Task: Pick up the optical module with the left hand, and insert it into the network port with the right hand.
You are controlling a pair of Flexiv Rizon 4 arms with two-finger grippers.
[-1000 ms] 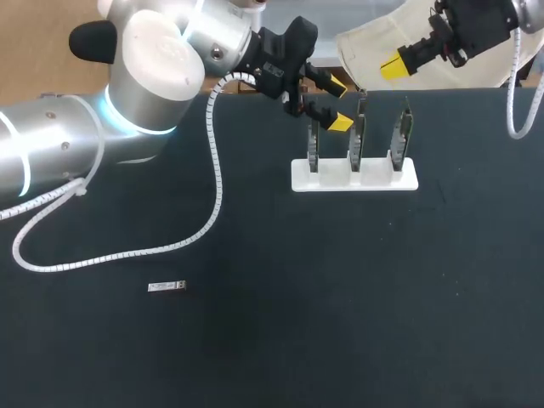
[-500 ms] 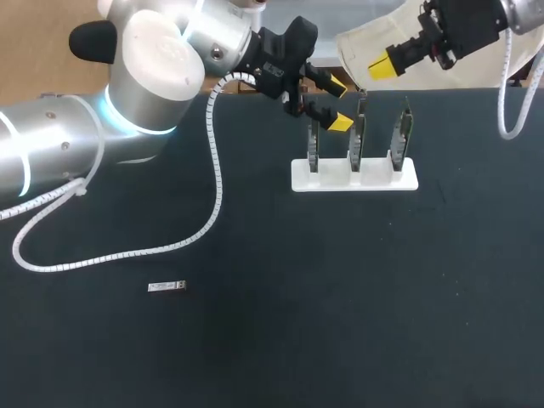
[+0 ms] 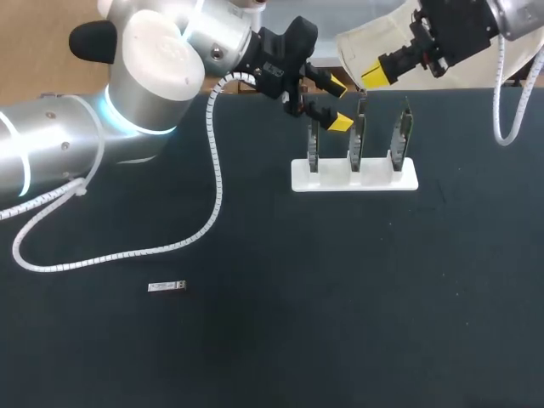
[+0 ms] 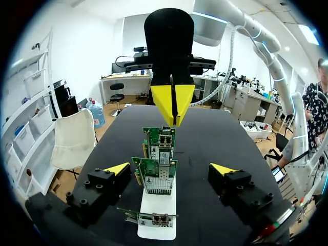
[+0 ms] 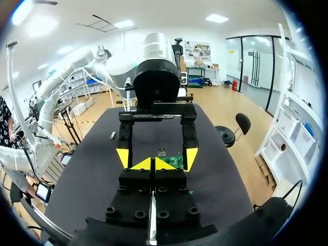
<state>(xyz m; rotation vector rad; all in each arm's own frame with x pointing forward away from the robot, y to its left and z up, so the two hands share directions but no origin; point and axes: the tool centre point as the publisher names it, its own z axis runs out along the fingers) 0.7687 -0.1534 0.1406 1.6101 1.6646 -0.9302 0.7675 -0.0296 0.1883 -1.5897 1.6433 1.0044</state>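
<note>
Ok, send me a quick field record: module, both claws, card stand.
module: optical module lying flat on the table, apart from both claws
stand: white stand, three cards upright in it
left claw: open, empty, at the stand's left end, cards ahead between its fingers
right claw: shut, nothing held, up over the card row

Left hand, spread wide, seemingly flanks cards.

Rounded silver shells and a glowing blue ring are covering the left arm. A white coiled cable is trailing from it toward black, yellow-tipped fingers.
</note>
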